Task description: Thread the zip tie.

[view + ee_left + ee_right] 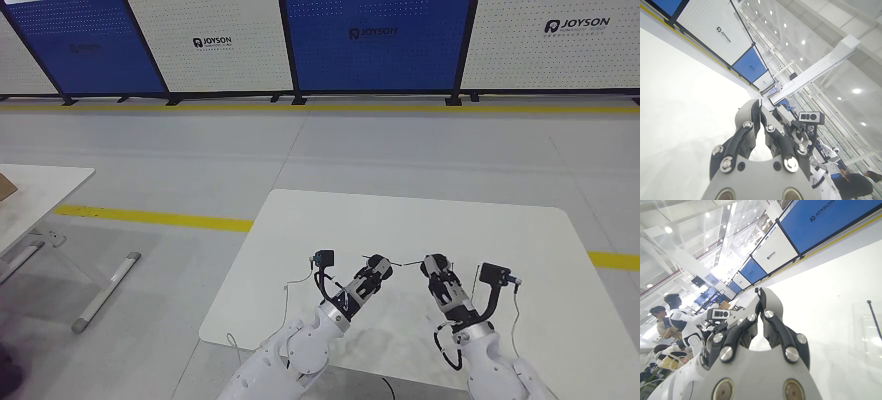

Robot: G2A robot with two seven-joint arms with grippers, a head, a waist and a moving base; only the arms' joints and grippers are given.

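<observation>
Jaws closed: left gripper, right gripper each pinch zip tie.

Bench: plain white, no pattern. Zip tie: black, a thin dark line against the white top. Left gripper: light grey shells, black ribbed pads, black links, bright silver bolt heads, grey base plate. Right gripper: same scheme, grey over black, silver bolts. Wrist camera on the other arm: silver-grey face, black housing. Floor: pale grey with yellow stripes. Back panels: alternating blue and white, the white ones dotted with fine perforations, black frames. Second black strip on the white top.
</observation>
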